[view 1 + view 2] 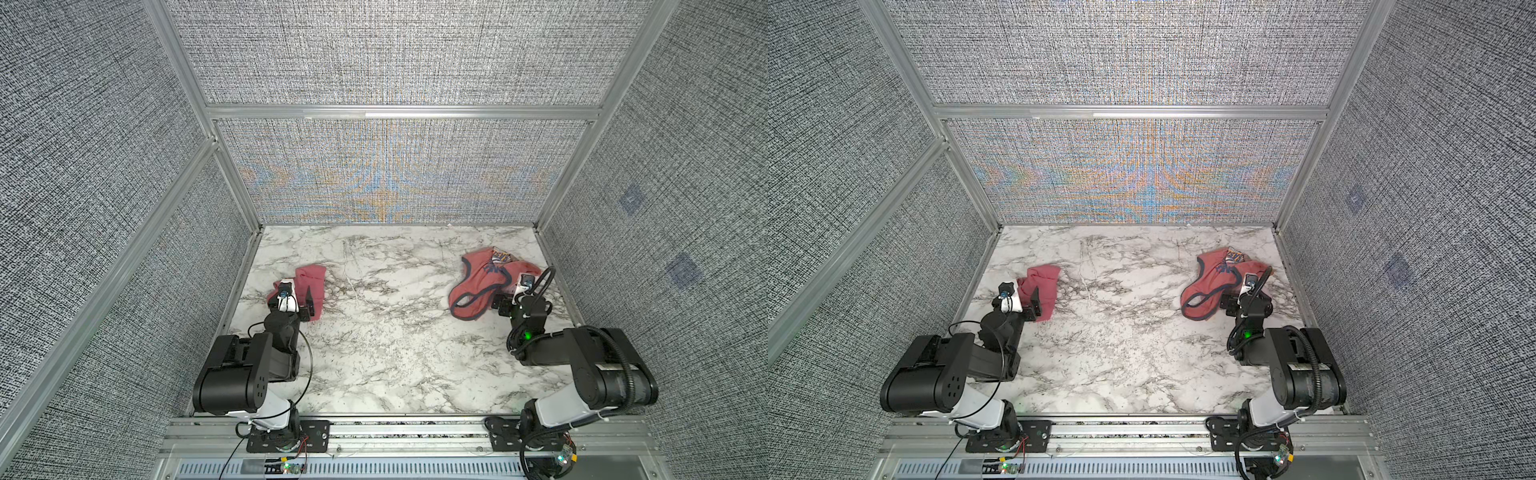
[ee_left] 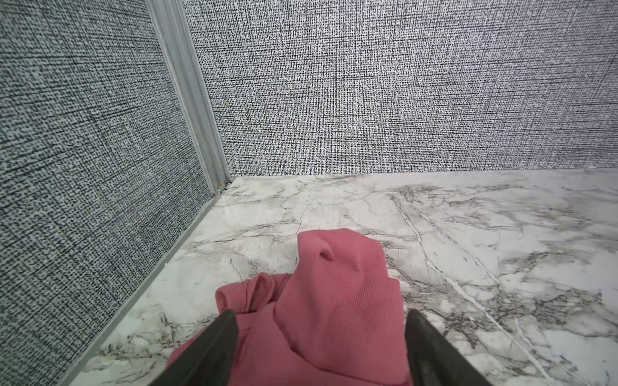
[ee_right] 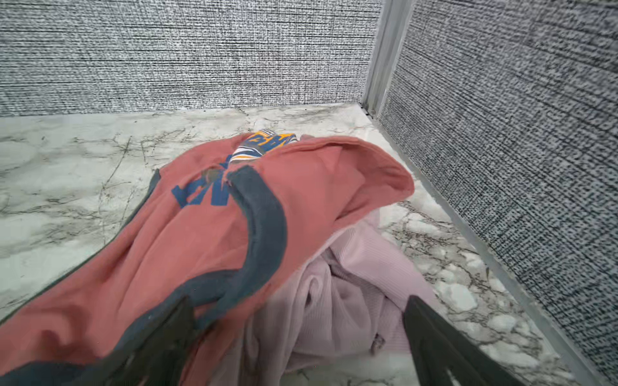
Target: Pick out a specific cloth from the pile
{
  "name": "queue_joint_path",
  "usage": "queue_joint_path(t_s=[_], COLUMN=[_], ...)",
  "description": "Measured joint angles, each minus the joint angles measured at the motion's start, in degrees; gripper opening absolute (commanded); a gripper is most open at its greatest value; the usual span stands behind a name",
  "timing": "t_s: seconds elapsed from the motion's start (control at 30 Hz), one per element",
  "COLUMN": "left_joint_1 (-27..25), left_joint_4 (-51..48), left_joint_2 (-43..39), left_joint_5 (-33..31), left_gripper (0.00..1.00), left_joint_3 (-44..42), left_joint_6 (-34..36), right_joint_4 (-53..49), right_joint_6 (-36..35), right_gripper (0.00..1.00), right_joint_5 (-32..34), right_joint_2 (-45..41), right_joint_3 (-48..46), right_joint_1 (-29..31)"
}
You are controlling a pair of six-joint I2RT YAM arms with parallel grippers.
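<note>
Cloth [image 1: 313, 282] is lying by itself at the left of the table [image 1: 395, 345], well apart from the pile [image 1: 484, 282] at the far right, as both top views are showing. The left gripper [image 2: 321, 314] is hovering low over its near end with jaws standing wide apart. Its black fingers [image 2: 220, 341] are straddling the rumpled fabric, seemingly without pinching it. The right gripper [image 3: 297, 300] is standing open too, at the near edge of the pile.

In the pile, a salmon garment [image 3: 150, 267] with dark edging is draping over a pale pink fabric [image 3: 361, 277]. A striped orange-and-blue piece [image 3: 267, 142] is peeking out at the far end. One right finger is showing in front of the salmon garment, the other beside the pale pink fabric.

In the top views the left wrist is covering the cloth's near-left part, and the right arm is hiding most of the pale pink fabric. Blue lettering on the salmon garment is folding over itself and is not reading clearly. Both wrist views are cutting the fingers off at the picture's edge.

White marble patterning with grey veins is covering the table. Grey woven wall panels [image 1: 395, 174] in an aluminium frame [image 2: 187, 100] are enclosing it on three sides, the far one shimmering with coloured ripples.
</note>
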Motion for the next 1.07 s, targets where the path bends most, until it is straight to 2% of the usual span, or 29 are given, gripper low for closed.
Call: queue_joint_path(t_s=[0.07, 0.17, 1.07], left_joint_1=[0.00, 0.00, 0.02], left_joint_4=[-0.13, -0.17, -0.22], left_joint_2=[0.00, 0.00, 0.11], left_joint_5=[0.44, 0.66, 0.98], left_gripper=[0.96, 0.99, 0.99], left_joint_3=[0.02, 0.02, 0.28], left_joint_6=[0.00, 0.02, 0.17], right_joint_4=[-0.24, -0.68, -1.03], right_joint_6=[0.15, 0.39, 0.42], right_gripper=[0.99, 0.99, 0.99], right_joint_5=[-1.38, -2.05, -3.28], right_joint_2=[0.00, 0.00, -0.02], right_joint_3=[0.17, 0.22, 0.22], right_joint_1=[-0.42, -0.79, -0.83])
